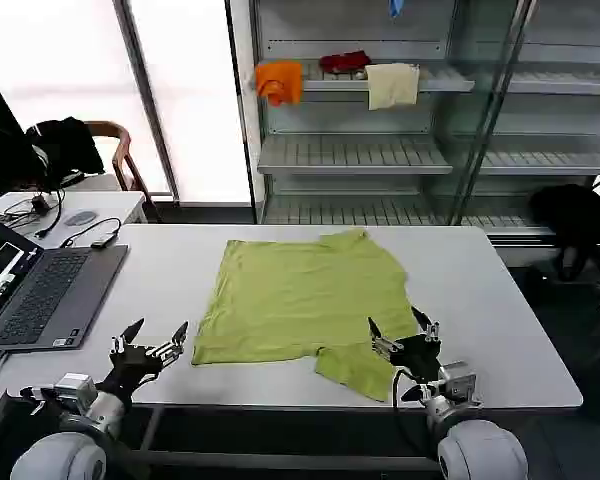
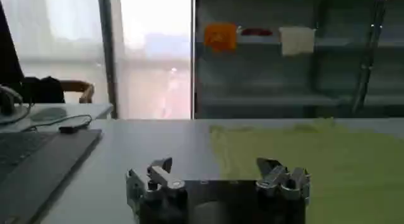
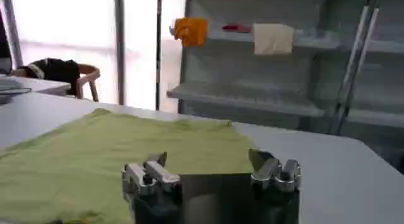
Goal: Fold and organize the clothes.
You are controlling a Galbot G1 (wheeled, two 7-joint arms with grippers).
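The clothes are one lime yellow-green T-shirt (image 1: 305, 295) lying flat on the white table (image 1: 500, 300), plain side up, one sleeve toward the near edge. My left gripper (image 1: 156, 337) hovers open at the table's near edge, just left of the shirt's near-left corner. My right gripper (image 1: 396, 325) is open above the near sleeve. In the left wrist view the open left gripper (image 2: 216, 165) faces the shirt (image 2: 315, 156) ahead to one side. In the right wrist view the open right gripper (image 3: 208, 157) sits low over the shirt (image 3: 107, 156). Nothing is held.
An open laptop (image 1: 40, 290) lies on the table's left part, with a cable and adapter (image 1: 102, 240) behind it. Metal shelves (image 1: 380, 150) at the back hold orange (image 1: 279, 80), red (image 1: 344, 62) and cream (image 1: 392, 84) cloths. A chair (image 1: 115, 150) stands at the back left.
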